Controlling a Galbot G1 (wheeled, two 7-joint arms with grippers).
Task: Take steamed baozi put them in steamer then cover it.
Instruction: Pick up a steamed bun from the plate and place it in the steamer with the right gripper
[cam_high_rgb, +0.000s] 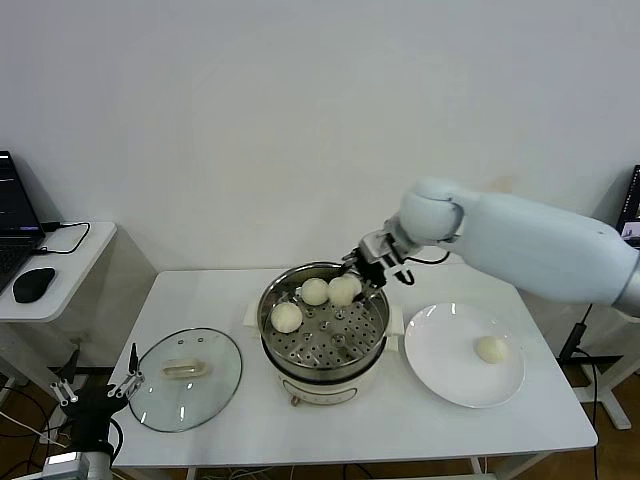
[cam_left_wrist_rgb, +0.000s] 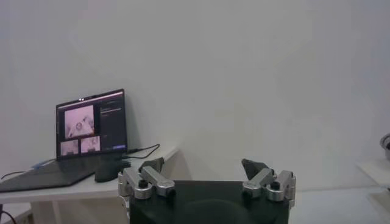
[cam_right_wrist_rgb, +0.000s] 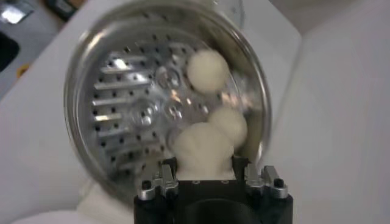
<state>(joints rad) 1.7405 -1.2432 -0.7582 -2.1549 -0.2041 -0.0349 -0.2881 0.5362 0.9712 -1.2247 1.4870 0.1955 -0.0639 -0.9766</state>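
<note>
The steamer (cam_high_rgb: 325, 375) stands mid-table with two steamed baozi (cam_high_rgb: 286, 317) (cam_high_rgb: 315, 291) on its perforated tray (cam_right_wrist_rgb: 122, 109). A third baozi (cam_high_rgb: 343, 290) sits inside the far right rim with my right gripper (cam_high_rgb: 358, 275) shut on it. The right wrist view shows this bun (cam_right_wrist_rgb: 204, 152) filling the gap between the jaws of the right gripper (cam_right_wrist_rgb: 206, 169), close beside another bun (cam_right_wrist_rgb: 233, 123). One more baozi (cam_high_rgb: 491, 349) lies on the white plate (cam_high_rgb: 440, 370). The glass cover (cam_high_rgb: 185, 378) rests flat on the table's left. My left gripper (cam_high_rgb: 95, 385) (cam_left_wrist_rgb: 204, 165) waits open beside the table's left front corner.
A low side table at the far left holds a laptop (cam_high_rgb: 10, 225) (cam_left_wrist_rgb: 91, 131) and a black mouse (cam_high_rgb: 33, 284), with cables running off it. The plate lies right of the steamer, near the table's right edge.
</note>
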